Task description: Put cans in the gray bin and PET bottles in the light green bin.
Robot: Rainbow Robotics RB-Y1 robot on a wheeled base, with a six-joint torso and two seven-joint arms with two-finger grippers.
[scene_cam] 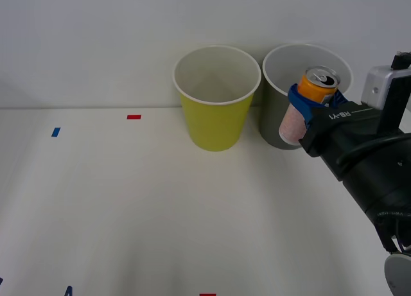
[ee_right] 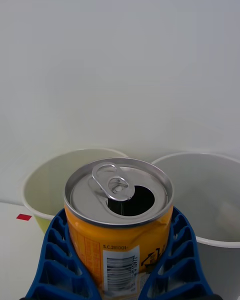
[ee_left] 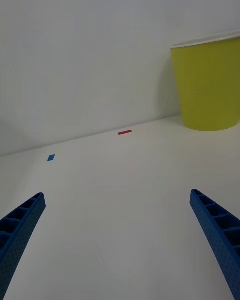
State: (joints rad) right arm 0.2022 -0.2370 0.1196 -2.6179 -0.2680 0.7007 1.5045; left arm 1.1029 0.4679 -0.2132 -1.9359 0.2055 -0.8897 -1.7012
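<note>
Gripping the small drink can (scene_cam: 311,104) around its orange and pale pink body, the right claw (scene_cam: 302,110) has its 2 blue ribbed fingers (ee_right: 55,260) pressed against opposite sides of it, closed fully and bending around the can. In the front view the can is lifted off the white tabletop (scene_cam: 128,206) and tilted, its silver top leaning toward the back wall, and it overlaps the near rim and front wall of the gray bin (scene_cam: 276,71); whether it sits directly above the opening cannot be told from this angle. The right wrist view shows the can's top with its pull tab (ee_right: 112,180) and an open mouth hole, with both bins beyond it. The gray bin stands upright at the back of the tabletop, close to the wall, and the light green bin (scene_cam: 216,97) stands upright just beside it on its left, their rims nearly touching. A red marker (scene_cam: 133,117) and a blue marker (scene_cam: 56,131) lie flat on the tabletop well to the left of the bins, and another red mark (scene_cam: 207,295) sits at the near edge. The left claw (ee_left: 117,240) hovers low over bare tabletop with its 2 fingers spread wide and nothing between them, the light green bin ahead of it.
</note>
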